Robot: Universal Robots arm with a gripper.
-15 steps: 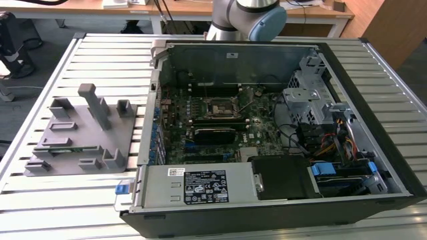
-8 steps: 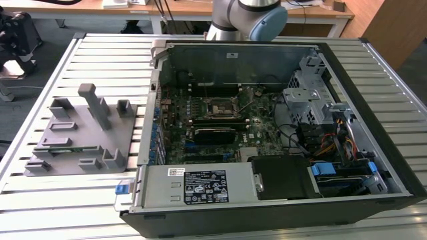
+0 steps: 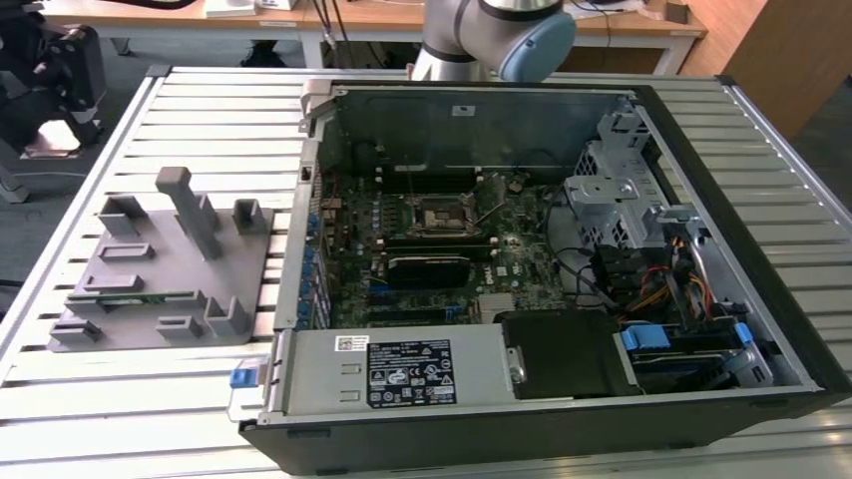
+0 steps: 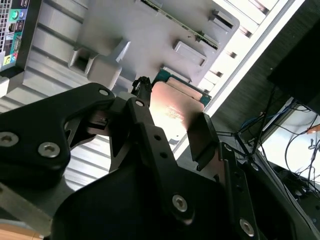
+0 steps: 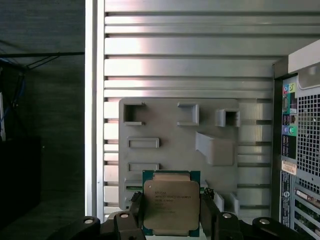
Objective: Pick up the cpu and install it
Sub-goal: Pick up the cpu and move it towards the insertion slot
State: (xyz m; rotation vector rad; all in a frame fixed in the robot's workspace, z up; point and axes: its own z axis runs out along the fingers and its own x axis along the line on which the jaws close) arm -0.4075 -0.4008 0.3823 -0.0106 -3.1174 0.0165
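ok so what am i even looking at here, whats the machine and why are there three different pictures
It is one robot arm working at a slatted metal table. The exterior view comes from a camera off the arm that looks down on that table. An open computer case lies there with its motherboard exposed. Beside it, to the exterior view's left, sits a grey holder plate with slots for parts. The two wrist views come from cameras riding on the arm, so they look past its own black gripper. In both wrist views the fingers are closed on the edges of the cpu, a flat square chip with a silver top and green rim. The holder plate is behind it.
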